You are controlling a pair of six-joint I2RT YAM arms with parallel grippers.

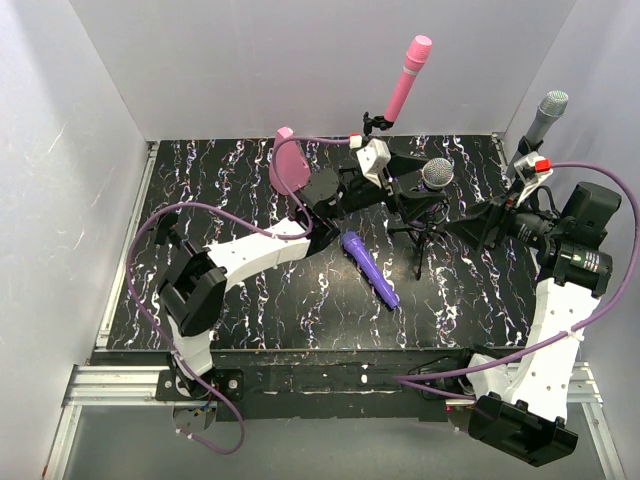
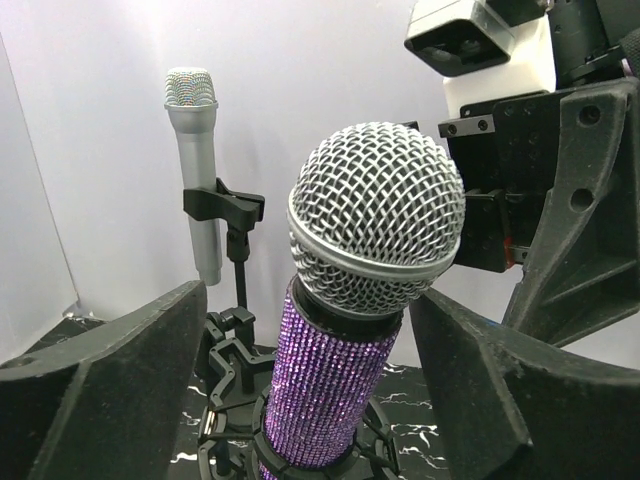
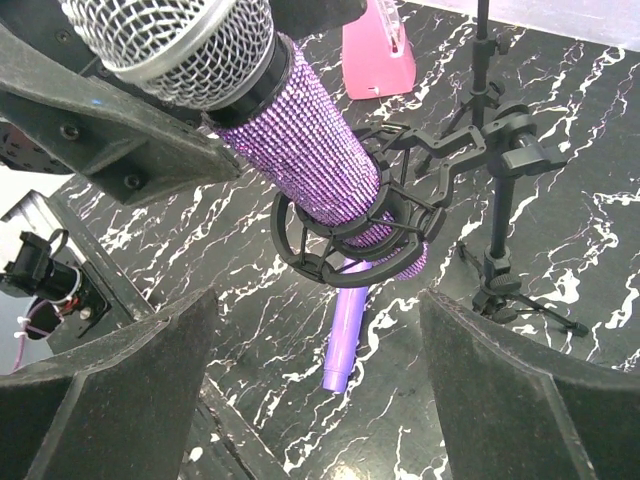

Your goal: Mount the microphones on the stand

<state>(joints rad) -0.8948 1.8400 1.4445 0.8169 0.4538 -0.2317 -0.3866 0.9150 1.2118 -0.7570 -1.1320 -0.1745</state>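
**Glittery microphone seated in its cradle, both sets of jaws wide around it**

The glittery purple microphone [image 2: 372, 215] stands tilted in the black ring cradle [image 3: 296, 248] of the stand [image 3: 497, 215], with its silver mesh head up and its sparkly body running down through the ring. The left gripper [image 2: 305, 330] sits around it with its jaws spread wide. In the left wrist view there is a gap on each side between the black fingers [image 2: 110, 390] and the microphone body. Seen from the right wrist, one left finger lies very close to the mesh head, and I cannot tell whether it touches.

The right gripper [image 3: 315, 300] reaches in from the right side of the worktop [image 1: 300, 305]. Its jaws are also wide apart and hold nothing, and the cradle shows in the space beyond them.

The silver-grey microphone [image 2: 195, 165] stands upright in a black clip [image 2: 222, 203] at the back right. The pink microphone [image 1: 405, 78] is clipped high at the back, leaning to the right. The smooth violet microphone [image 1: 368, 268] lies flat on the worktop near the middle, just to the left of the stand's tripod feet and apart from both grippers. A pink cone-shaped block [image 1: 288, 162] rests at the back left, near the left arm's forearm.
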